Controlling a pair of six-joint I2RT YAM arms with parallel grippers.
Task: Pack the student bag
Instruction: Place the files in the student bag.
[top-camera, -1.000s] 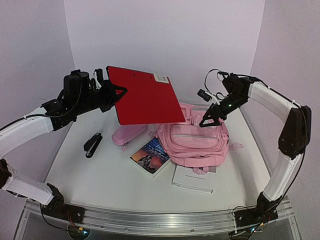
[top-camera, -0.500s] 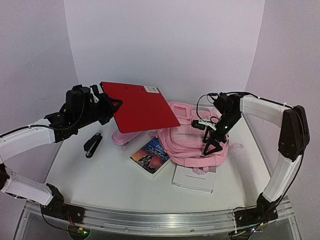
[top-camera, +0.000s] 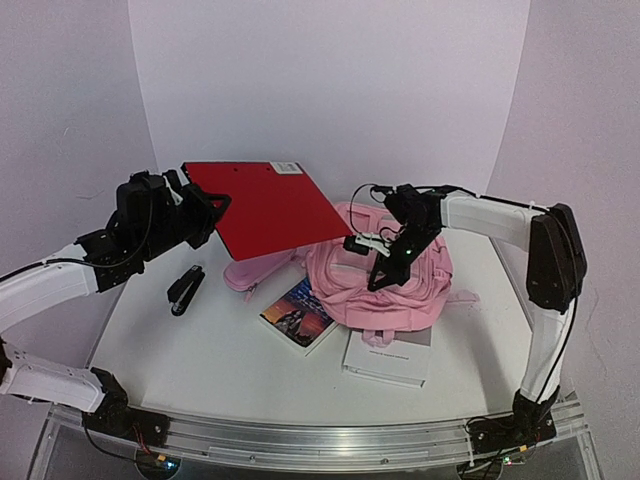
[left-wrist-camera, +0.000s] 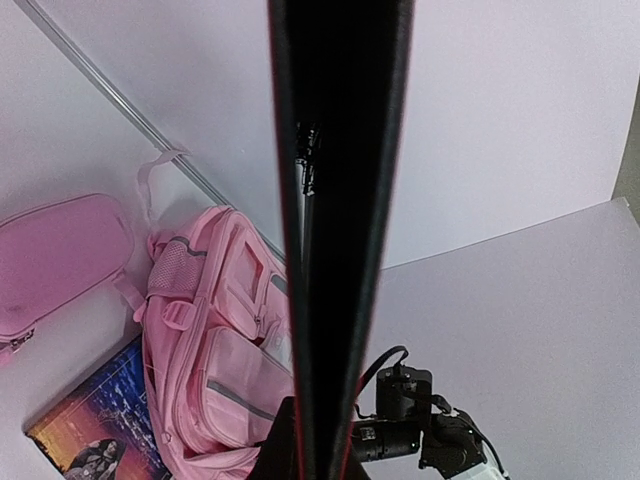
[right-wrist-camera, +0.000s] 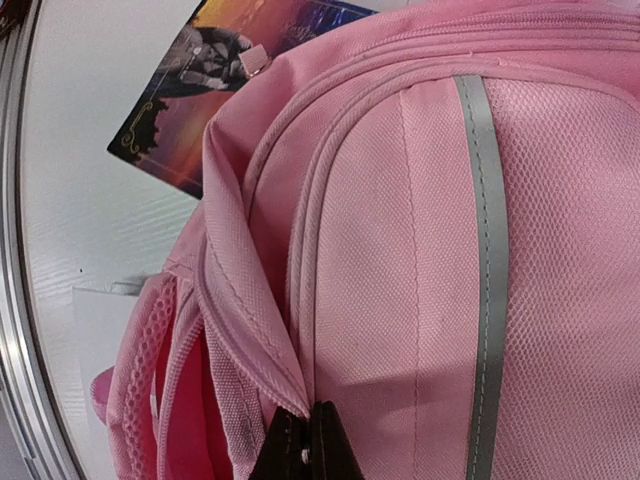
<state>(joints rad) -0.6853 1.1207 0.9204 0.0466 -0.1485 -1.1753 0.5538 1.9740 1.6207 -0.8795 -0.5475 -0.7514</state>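
Our right claw (right-wrist-camera: 303, 448) is clenched tight. Its tips pinch what looks like a fold of fabric at the zip seam of the pink bag (right-wrist-camera: 420, 250), near a silver strip (right-wrist-camera: 487, 280). We cannot tell whether a zip pull sits between the tips. The bag lies slumped, front up, right of the middle of the bench (top-camera: 200, 350). From above we see no mouth gaping, so we judge that opening it is only beginning. Our left claw (top-camera: 205, 208) grasps a red clipboard (top-camera: 265, 205) by one edge and holds it aloft over the left rear of the bench. Nothing looks packed: a black stapler (top-camera: 185, 288), a pink pencil case (top-camera: 255, 268), a picture-cover book (top-camera: 300, 312) against the bag's left side and a white booklet (top-camera: 390, 357) at its near edge all lie out. By our reckoning almost everything is left: open the bag, then load the clipboard and the four loose things.
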